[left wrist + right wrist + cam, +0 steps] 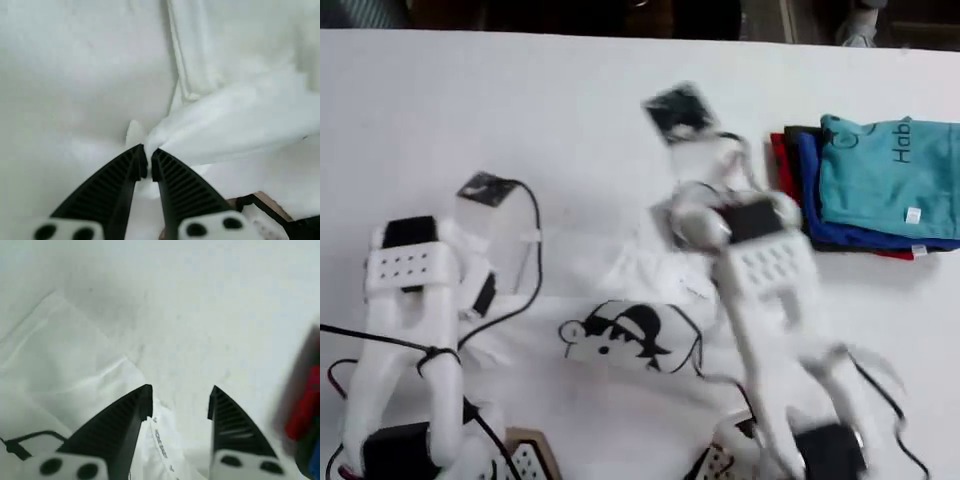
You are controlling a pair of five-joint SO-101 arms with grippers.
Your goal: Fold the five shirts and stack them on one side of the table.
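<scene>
The left pincer is closed tight on a bunched fold of the white shirt, its two black ribbed fingers pressed together with the cloth pinched at their tips; from the grip the fabric spreads away in a soft ridge across the counter. The right pincer stands wide open and holds nothing, one finger above the shirt's edge, where a small label shows, and the other above bare counter. In the high view the white shirt lies rumpled in the middle of the counter between the two arms, with a black cartoon print facing up on the part nearest the arm bases. The left arm stands just beside the shirt's left part, and the right arm stretches over its far right part. A stack of folded shirts sits at the counter's right side, near the right arm and apart from the white shirt: a teal shirt on top, a blue one under it, then a dark one and a red one showing at the edges. The red and blue edges also show beside the right pincer in its wrist view.
</scene>
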